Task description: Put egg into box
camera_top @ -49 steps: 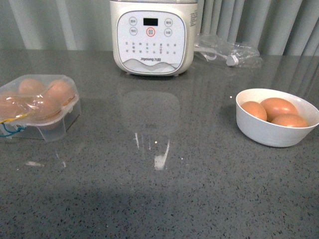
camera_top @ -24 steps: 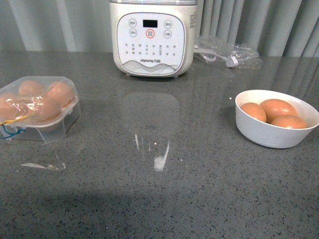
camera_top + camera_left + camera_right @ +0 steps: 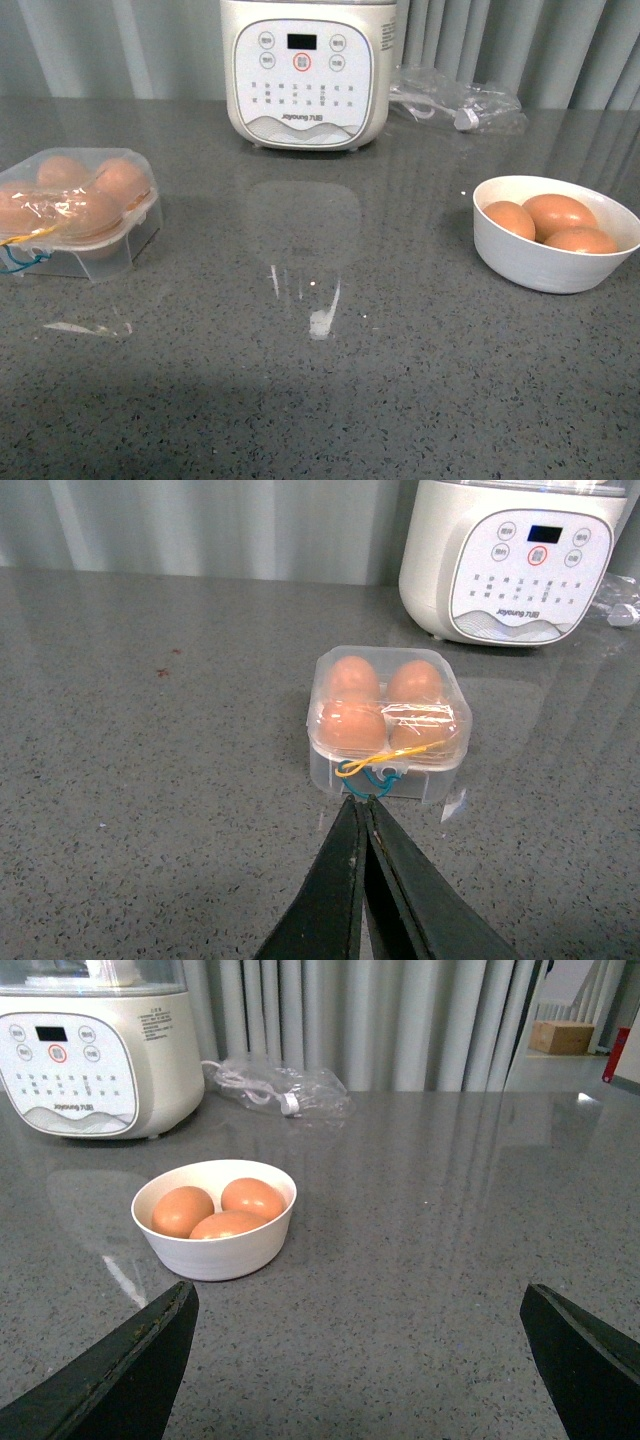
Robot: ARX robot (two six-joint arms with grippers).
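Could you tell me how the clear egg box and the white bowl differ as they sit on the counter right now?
The box is clear plastic with its lid down; the bowl is opaque white and open-topped. The box is squarish with four cups, all filled; the bowl is round and holds three loose eggs. The box sits on the left, the bowl on the right. Both hold brown eggs and rest on the grey counter.
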